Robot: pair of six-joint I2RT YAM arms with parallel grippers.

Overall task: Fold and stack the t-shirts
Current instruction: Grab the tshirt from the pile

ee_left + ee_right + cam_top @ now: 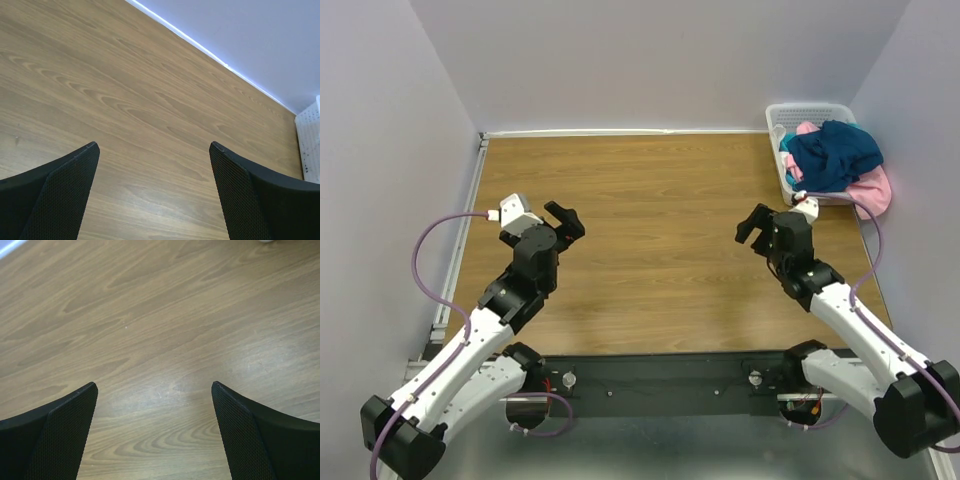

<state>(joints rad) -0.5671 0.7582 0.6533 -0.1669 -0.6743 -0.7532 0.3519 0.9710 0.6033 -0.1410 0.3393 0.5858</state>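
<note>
Both pairs of jaws stand wide open and hold nothing. The left jaws show their two black textured pads (55, 200) spread far apart over bare wood. The right jaws look the same from their own wrist camera, with only wood grain between the tips.

The left arm (470, 350) reaches up and forward from its base, elbow bent, and its wrist tips the jaws down toward the bench (660, 190) and inward. The right arm (860, 330) mirrors it, jaws angled down and inward. The two pairs face each other across the middle of the bench, well apart and touching nothing.

The t-shirts lie heaped in a white slatted basket (810, 108) beyond the right jaws and off to their right, in the far corner. A dark navy-teal shirt (835, 155) is on top, and a pink shirt (875, 190) spills over the basket's near right corner. A brighter teal shirt (787, 160) peeks out at the left. The heap is near the right jaws and well apart from the left jaws.
</note>
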